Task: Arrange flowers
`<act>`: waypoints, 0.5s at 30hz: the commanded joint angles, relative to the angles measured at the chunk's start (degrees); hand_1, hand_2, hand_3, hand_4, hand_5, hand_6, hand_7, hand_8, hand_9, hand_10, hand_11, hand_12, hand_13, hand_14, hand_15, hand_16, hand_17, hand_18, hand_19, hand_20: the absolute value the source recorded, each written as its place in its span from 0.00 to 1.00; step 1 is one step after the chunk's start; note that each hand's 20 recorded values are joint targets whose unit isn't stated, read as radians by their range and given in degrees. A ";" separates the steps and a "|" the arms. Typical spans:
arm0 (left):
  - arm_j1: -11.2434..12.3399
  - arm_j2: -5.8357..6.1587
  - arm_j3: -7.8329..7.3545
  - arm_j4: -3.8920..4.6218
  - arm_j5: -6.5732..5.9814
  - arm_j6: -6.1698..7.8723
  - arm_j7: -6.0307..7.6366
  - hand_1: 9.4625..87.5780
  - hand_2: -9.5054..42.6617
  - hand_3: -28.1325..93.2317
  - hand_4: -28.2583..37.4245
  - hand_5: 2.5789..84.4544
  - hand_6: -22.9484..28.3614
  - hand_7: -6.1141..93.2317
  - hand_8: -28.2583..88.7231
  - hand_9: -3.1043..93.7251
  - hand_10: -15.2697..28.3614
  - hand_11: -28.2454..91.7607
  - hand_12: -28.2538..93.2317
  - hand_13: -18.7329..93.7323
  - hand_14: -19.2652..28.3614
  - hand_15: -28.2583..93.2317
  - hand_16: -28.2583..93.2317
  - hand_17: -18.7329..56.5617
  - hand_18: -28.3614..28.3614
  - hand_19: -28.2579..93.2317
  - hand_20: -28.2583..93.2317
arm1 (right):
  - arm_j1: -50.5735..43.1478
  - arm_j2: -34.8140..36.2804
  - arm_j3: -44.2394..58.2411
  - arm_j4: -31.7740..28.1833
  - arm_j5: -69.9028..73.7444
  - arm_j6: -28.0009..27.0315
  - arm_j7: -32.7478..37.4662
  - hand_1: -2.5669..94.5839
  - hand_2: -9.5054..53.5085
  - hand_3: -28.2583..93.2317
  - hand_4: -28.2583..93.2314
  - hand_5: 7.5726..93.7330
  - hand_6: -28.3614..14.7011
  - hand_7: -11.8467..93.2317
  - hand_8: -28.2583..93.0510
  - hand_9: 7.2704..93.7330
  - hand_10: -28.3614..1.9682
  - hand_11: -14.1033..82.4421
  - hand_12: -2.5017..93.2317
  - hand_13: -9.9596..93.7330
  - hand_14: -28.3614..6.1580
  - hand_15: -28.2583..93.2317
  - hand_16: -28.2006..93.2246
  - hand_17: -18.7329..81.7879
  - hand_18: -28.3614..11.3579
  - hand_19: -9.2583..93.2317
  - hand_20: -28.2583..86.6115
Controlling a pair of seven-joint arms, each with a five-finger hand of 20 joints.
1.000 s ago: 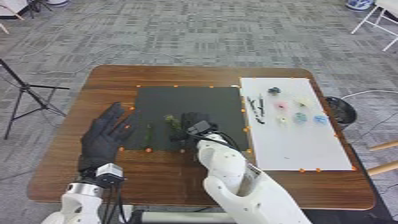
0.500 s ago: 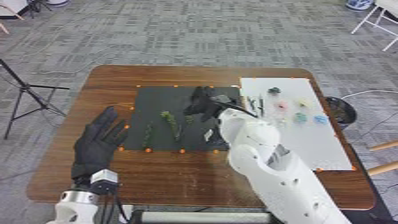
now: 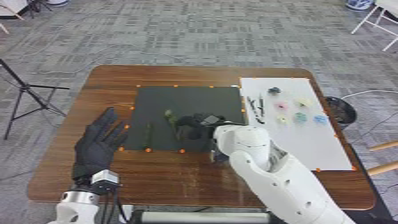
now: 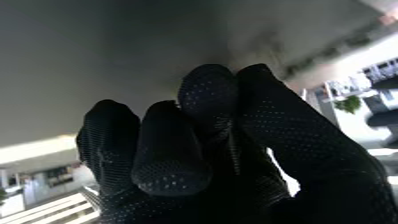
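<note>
Blue-and-white pot (image 3: 359, 4) on the floor at the far right; black bin (image 3: 341, 112) beside the table's right edge, contents can't be told. Brown wooden table (image 3: 169, 185): black mat (image 3: 200, 97) bearing a thin green stem (image 3: 149, 134) and a thicker green stem (image 3: 171, 119); right of it, white sheet (image 3: 298, 150) with slim dark pieces (image 3: 260, 107), then small dark blue, pink, pale yellow, greenish and blue flowers (image 3: 300, 118). Orange markers edge both. Grey carpet, tripod (image 3: 28, 89) left, white chair (image 3: 384, 20) right. Left hand (image 3: 92, 155) wide, fingers straight, thumb apart, over wood left of mat. Right arm slants in from lower right; right hand (image 3: 197, 125) over mat, next to the thicker stem; can't tell whether it grips anything.
</note>
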 commanded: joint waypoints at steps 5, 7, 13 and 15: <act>0.92 -0.33 0.10 -0.24 0.12 0.39 0.28 0.17 0.04 0.78 0.00 0.24 0.49 0.29 0.14 0.21 0.57 0.34 0.39 0.29 0.69 0.30 0.31 0.00 0.86 0.53 0.29 | -1.33 3.15 -0.48 -1.91 -0.79 -2.12 -0.23 0.33 0.39 0.97 0.09 0.23 0.73 0.25 0.13 0.78 0.48 0.84 0.35 0.88 0.66 0.94 0.48 0.70 0.18 1.00 0.86; 0.81 -0.28 0.14 -0.22 0.11 0.38 0.22 0.17 0.04 0.78 0.00 0.24 0.49 0.29 0.14 0.21 0.57 0.34 0.39 0.29 0.69 0.30 0.31 0.00 0.86 0.53 0.29 | -1.50 3.52 -0.51 -2.69 -0.35 -2.18 0.05 0.33 0.39 0.97 0.09 0.23 0.73 0.25 0.13 0.78 0.48 0.84 0.35 0.88 0.66 0.94 0.48 0.70 0.18 1.00 0.86; 0.65 -0.33 0.13 -0.17 0.18 0.43 0.14 0.17 0.04 0.78 0.00 0.24 0.49 0.29 0.14 0.21 0.57 0.34 0.39 0.29 0.69 0.30 0.31 0.00 0.86 0.52 0.29 | -2.32 4.04 -0.89 -4.86 0.24 -1.53 0.14 0.32 0.38 0.97 0.09 0.24 0.73 0.25 0.13 0.78 0.48 0.84 0.35 0.88 0.66 0.94 0.48 0.70 0.18 1.00 0.86; 0.66 -0.35 0.24 -0.22 0.11 0.56 0.16 0.17 0.04 0.78 0.00 0.24 0.49 0.29 0.14 0.21 0.57 0.34 0.39 0.29 0.69 0.30 0.31 0.00 0.86 0.52 0.29 | -2.49 3.80 -0.92 -5.01 0.39 -1.80 0.40 0.32 0.38 0.97 0.09 0.24 0.72 0.25 0.13 0.78 0.48 0.84 0.34 0.88 0.66 0.94 0.48 0.70 0.18 1.00 0.86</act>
